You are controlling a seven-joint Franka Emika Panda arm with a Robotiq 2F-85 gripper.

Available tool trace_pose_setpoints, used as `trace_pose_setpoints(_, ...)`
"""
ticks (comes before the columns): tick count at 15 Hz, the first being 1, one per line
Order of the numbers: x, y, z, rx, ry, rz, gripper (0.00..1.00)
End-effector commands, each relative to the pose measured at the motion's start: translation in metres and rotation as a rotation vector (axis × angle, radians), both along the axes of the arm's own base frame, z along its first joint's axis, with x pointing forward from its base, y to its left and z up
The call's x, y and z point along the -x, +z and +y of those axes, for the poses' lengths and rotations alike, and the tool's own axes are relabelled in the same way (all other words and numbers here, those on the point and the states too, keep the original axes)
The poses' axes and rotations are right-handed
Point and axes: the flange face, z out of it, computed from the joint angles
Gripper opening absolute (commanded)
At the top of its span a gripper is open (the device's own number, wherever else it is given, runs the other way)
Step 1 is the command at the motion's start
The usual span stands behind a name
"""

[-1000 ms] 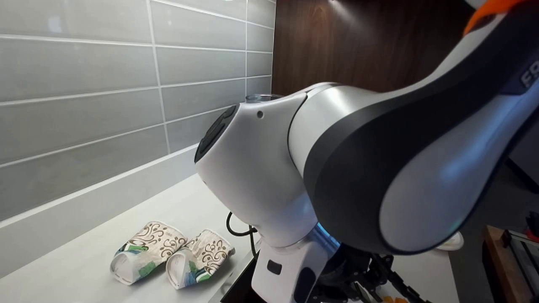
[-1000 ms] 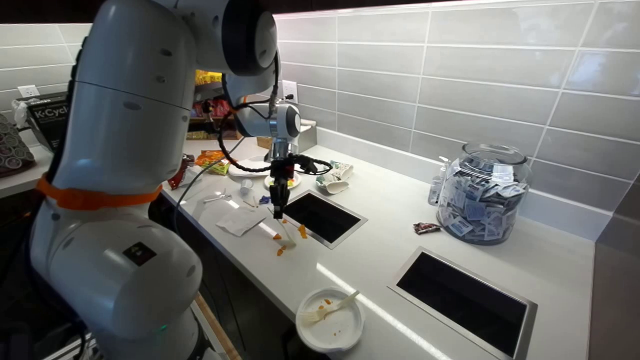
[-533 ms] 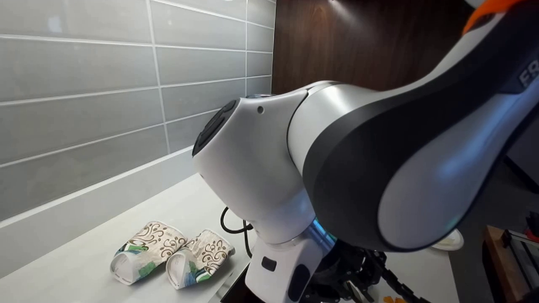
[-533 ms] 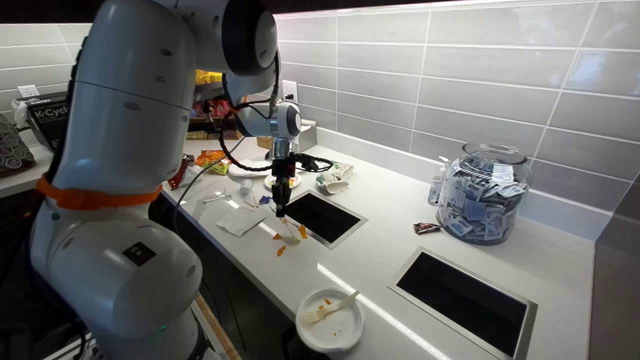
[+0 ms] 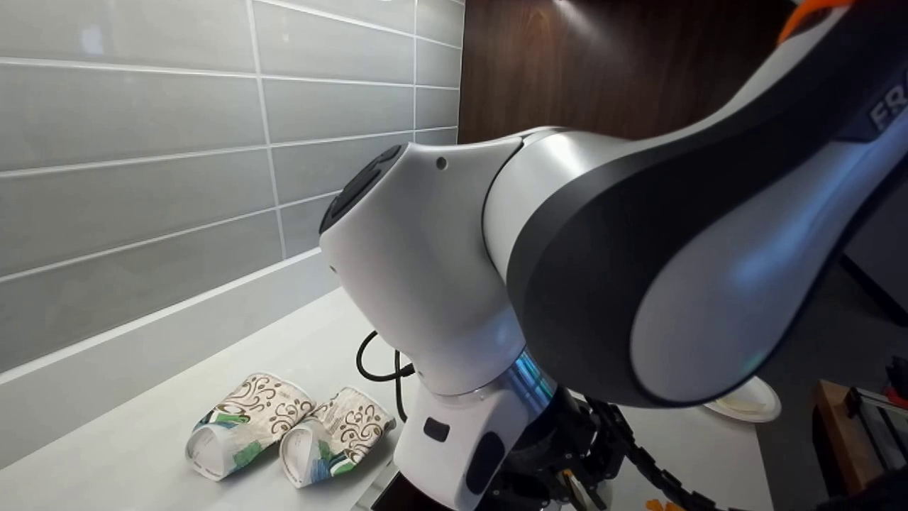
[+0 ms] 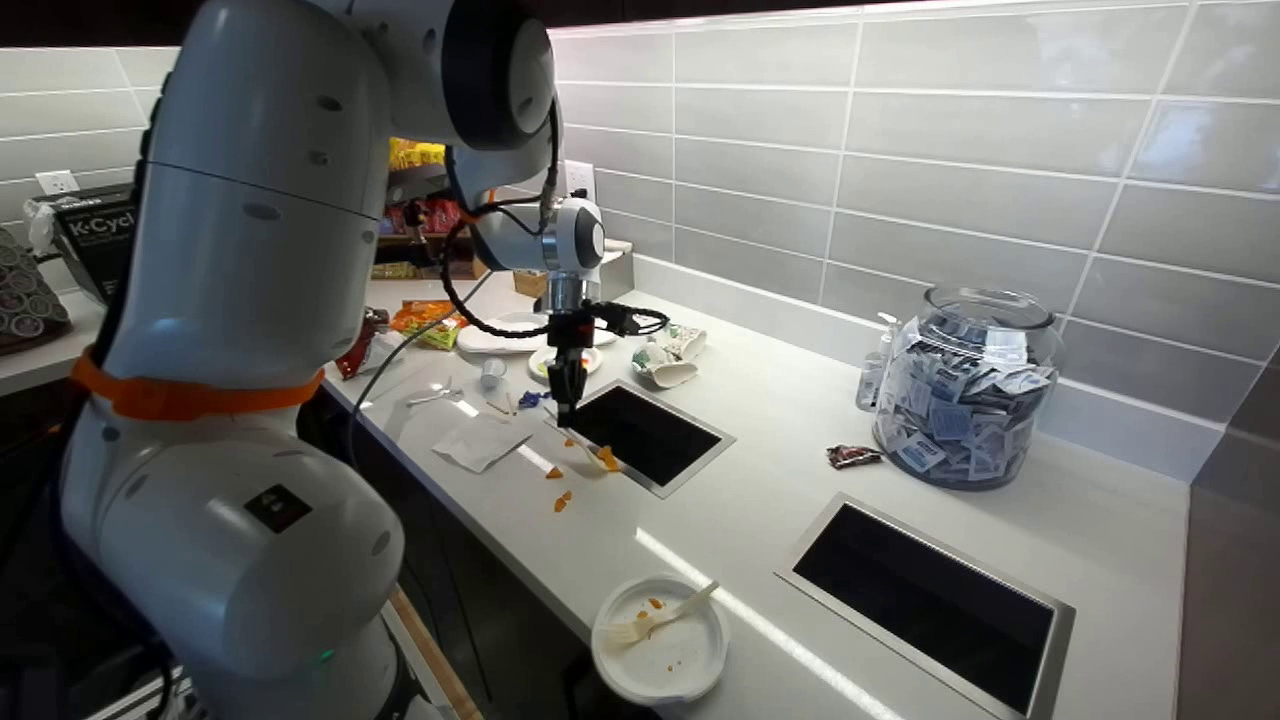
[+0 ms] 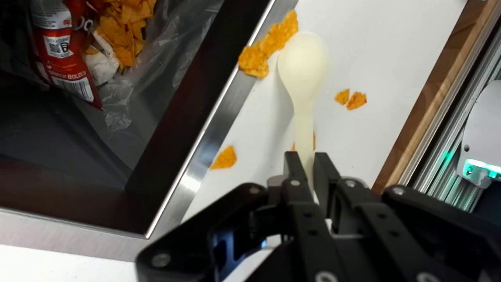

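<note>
My gripper (image 7: 307, 156) is shut on the handle of a cream plastic spoon (image 7: 304, 70). The bowl of the spoon points away from the fingers. In an exterior view my gripper (image 6: 566, 418) holds the spoon above the white counter, beside a steel-rimmed opening (image 7: 219, 125). Orange chip pieces lie on the counter around the spoon: some on the rim (image 7: 252, 62), one by the steel edge (image 7: 225, 158) and small ones (image 7: 356, 101) to the right. One piece is partly hidden under the handle. Inside the opening are a red chip bag (image 7: 62, 58), orange chips and clear plastic.
A second steel-framed opening (image 6: 930, 600) and a white plate (image 6: 700, 665) with a fork stand nearer. A glass jar (image 6: 965, 400) of packets, a wrapper (image 6: 853, 456), a napkin (image 6: 480, 442) and crushed paper cups (image 5: 252, 411) lie about. A tiled wall (image 6: 760, 190) borders the counter.
The arm has moved a little at the same height. My gripper and the spoon have moved toward the near steel-rimmed opening, with the spoon's bowl now close to its edge. The grip has stayed shut.
</note>
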Motion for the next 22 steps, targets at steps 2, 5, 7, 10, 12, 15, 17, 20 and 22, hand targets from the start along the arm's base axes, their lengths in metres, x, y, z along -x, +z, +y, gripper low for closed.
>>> trace_pose_setpoints(2,-0.004,0.005,0.004,-0.011,0.03,-0.058,0.03)
trace_pose_setpoints(5,-0.007,0.008,0.005,-0.008,0.029,-0.074,0.03)
trace_pose_setpoints(7,-0.008,0.009,0.003,-0.004,0.027,-0.079,0.03)
trace_pose_setpoints(10,-0.01,0.008,0.002,-0.007,0.019,-0.077,0.03)
trace_pose_setpoints(12,-0.007,0.01,0.005,-0.009,0.032,-0.077,0.03)
trace_pose_setpoints(15,-0.001,0.016,0.01,-0.018,0.056,-0.072,0.03)
trace_pose_setpoints(17,0.003,0.02,0.014,-0.028,0.07,-0.066,0.03)
trace_pose_setpoints(20,0.005,0.023,0.017,-0.017,0.08,-0.081,0.03)
trace_pose_setpoints(22,0.004,0.024,0.017,-0.016,0.083,-0.084,0.03)
